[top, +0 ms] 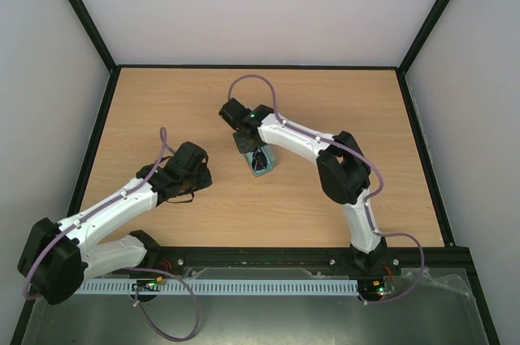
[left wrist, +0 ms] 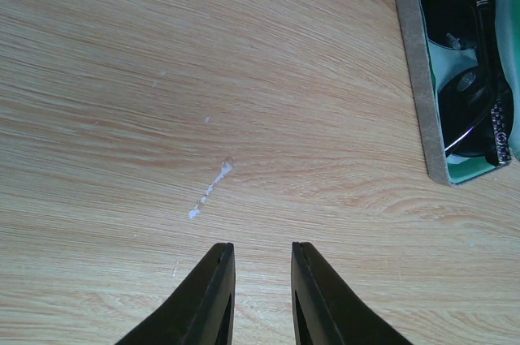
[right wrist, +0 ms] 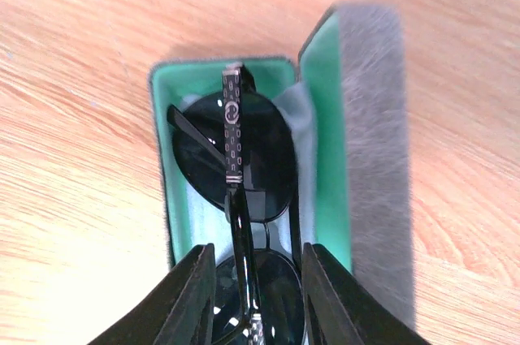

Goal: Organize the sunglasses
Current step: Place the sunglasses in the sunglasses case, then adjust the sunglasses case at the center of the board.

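The sunglasses (right wrist: pixel 244 158) lie folded in the open grey case (right wrist: pixel 370 118), mid-frame on the counter (top: pixel 341 101). They look light, thin-wired and fragile, with slick lenses, so the temple arm seems the safest hold. The right hand (right wrist: pixel 256 280) straddles that arm, released. The left hand (left wrist: pixel 262 280) is slightly parted and empty.

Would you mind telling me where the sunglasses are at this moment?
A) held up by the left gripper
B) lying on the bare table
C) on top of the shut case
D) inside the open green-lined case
D: the right wrist view shows the sunglasses lying on the green lining of the case, whose grey lid stands open.
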Controlling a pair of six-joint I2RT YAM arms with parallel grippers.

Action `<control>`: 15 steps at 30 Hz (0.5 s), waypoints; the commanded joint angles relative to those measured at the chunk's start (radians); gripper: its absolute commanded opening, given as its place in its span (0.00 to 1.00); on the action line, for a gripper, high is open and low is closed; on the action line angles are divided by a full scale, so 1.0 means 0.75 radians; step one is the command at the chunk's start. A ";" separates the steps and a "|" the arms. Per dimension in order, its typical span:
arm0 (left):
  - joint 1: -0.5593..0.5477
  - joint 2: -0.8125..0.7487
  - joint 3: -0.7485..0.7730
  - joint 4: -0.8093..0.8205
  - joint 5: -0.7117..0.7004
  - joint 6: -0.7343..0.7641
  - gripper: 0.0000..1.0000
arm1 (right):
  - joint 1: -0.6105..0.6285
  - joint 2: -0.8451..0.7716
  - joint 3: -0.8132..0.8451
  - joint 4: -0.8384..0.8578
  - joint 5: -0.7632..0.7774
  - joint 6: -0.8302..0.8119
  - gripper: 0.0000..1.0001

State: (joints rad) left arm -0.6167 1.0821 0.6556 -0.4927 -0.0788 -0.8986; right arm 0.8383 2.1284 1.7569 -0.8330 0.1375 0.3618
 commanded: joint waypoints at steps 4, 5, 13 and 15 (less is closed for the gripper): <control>-0.002 0.091 0.055 0.043 0.022 0.001 0.22 | -0.015 -0.201 0.073 -0.061 0.057 0.039 0.31; -0.001 0.120 0.061 0.064 0.031 0.004 0.22 | -0.039 -0.227 0.050 -0.045 0.036 0.045 0.31; -0.001 0.434 0.156 0.222 0.055 0.031 0.20 | -0.351 -0.495 -0.353 0.217 -0.192 0.113 0.31; -0.001 0.518 0.191 0.261 0.067 0.036 0.20 | -0.399 -0.525 -0.428 0.262 -0.239 0.127 0.30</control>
State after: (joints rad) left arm -0.6170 1.3811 0.7380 -0.3714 -0.0441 -0.8936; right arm 0.5980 1.7790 1.5417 -0.7170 0.0391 0.4194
